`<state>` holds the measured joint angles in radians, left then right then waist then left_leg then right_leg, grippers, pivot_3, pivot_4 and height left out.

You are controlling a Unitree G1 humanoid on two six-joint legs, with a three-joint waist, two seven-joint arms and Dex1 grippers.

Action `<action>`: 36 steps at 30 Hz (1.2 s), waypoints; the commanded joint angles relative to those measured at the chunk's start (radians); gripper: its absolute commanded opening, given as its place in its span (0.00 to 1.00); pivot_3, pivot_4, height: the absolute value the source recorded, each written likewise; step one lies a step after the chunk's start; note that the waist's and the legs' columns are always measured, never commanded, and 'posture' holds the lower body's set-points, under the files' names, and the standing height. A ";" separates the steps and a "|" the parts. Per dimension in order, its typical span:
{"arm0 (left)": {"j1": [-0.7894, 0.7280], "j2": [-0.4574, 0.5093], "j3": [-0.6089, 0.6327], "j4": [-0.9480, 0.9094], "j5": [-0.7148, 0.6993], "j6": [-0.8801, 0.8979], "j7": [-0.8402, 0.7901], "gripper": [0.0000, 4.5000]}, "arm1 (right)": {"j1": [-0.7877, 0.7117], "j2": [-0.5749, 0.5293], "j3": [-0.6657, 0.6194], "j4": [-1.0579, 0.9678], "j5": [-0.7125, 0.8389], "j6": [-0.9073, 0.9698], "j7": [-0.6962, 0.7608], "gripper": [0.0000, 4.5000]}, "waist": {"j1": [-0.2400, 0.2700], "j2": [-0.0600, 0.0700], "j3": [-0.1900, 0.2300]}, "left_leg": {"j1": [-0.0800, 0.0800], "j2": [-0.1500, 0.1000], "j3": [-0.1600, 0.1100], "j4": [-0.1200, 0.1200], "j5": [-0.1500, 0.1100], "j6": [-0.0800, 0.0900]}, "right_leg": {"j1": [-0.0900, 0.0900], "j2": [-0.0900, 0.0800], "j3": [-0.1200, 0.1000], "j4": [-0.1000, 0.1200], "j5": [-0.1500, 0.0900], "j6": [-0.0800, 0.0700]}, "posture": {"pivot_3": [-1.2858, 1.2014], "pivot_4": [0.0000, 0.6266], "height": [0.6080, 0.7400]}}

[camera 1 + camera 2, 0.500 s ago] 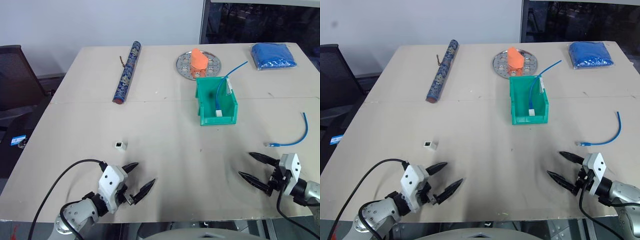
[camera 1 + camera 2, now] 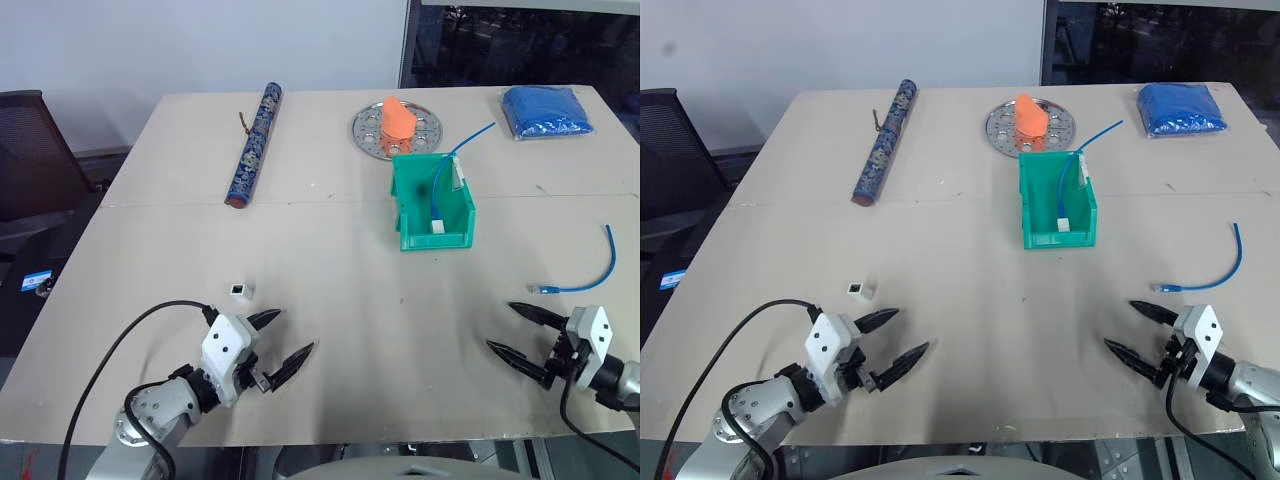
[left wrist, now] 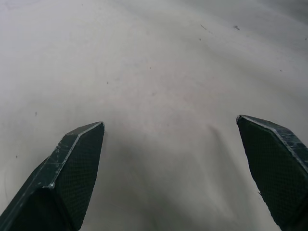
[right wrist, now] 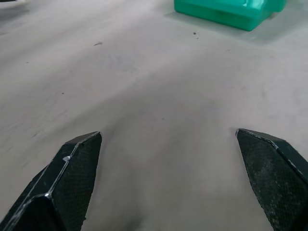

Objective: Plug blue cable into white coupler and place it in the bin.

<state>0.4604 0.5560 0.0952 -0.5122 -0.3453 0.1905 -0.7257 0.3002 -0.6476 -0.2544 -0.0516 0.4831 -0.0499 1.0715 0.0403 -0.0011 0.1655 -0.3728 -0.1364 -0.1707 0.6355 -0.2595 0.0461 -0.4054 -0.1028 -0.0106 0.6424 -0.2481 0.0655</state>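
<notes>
1. Both hands have shifted since the earlier frame: your left hand (image 2: 280, 336) sits a little farther up the desk (image 2: 330, 260) toward the white coupler (image 2: 240, 291), and your right hand (image 2: 520, 331) has slid slightly to the right, a touch away from the near edge.
2. Left hand: you have its two black fingers spread wide, holding nothing, low over bare desk near the front edge.
3. Right hand: fingers likewise spread wide and empty, near the front right corner of the desk.
4. White coupler: a tiny block with a dark socket, lying loose on the desk, just beyond your left hand and not touching it.
5. Blue cable (image 2: 590, 272): a short curved piece with a small clear plug at its lower end, lying on the right side of the desk, beyond your right hand and apart from it.
6. Green bin (image 2: 432, 205): stands upright past the middle of the desk. It holds a second blue cable (image 2: 455, 165) whose tail rises over the back wall.
7. Round metal plate (image 2: 396, 130): behind the bin, carrying an orange object (image 2: 398, 118).
8. Blue textured bundle (image 2: 547, 110): at the far right corner.
9. Dark patterned tube (image 2: 254, 144): lying lengthwise at the far left of the desk.
10. Black chair (image 2: 35, 150): beside the left edge of the desk.
</notes>
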 commanded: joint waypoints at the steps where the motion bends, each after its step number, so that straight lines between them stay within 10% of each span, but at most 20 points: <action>1: -0.009 0.008 0.003 -0.001 -0.003 -0.017 -0.015 1.00 | -0.026 -0.013 -0.076 0.012 0.048 -0.011 0.010 0.98 | 0.000 0.000 0.000 | 0.000 0.000 0.000 0.000 0.000 0.000 | 0.000 0.000 0.000 0.000 0.000 0.000 | 0.52 0.24 1.00; 27: -0.480 0.304 -0.069 -0.226 -0.360 0.362 -0.261 1.00 | -0.562 -0.247 0.074 0.705 -0.198 -0.100 0.279 0.98 | -0.029 0.001 0.000 | -0.001 0.002 0.004 0.003 0.005 -0.001 | -0.001 0.002 0.003 0.001 0.003 -0.003 | 0.52 0.24 1.00; 36: -0.478 0.288 -0.056 -0.195 -0.311 0.319 -0.242 1.00 | -0.596 -0.248 0.123 0.734 -0.236 -0.141 0.316 0.04 | -0.027 0.001 -0.001 | -0.001 0.003 0.006 0.006 0.005 -0.001 | -0.001 0.003 0.004 0.001 0.005 -0.005 | 0.52 0.24 1.00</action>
<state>-0.0037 0.8508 0.0219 -0.6973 -0.6633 0.5321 -0.9764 -0.2927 -0.8962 -0.1450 0.6741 0.2709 -0.1805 1.3783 0.0137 -0.0004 0.1649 -0.3738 -0.1334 -0.1646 0.6418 -0.2544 0.0452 -0.4060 -0.0994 -0.0061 0.6433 -0.2433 0.0606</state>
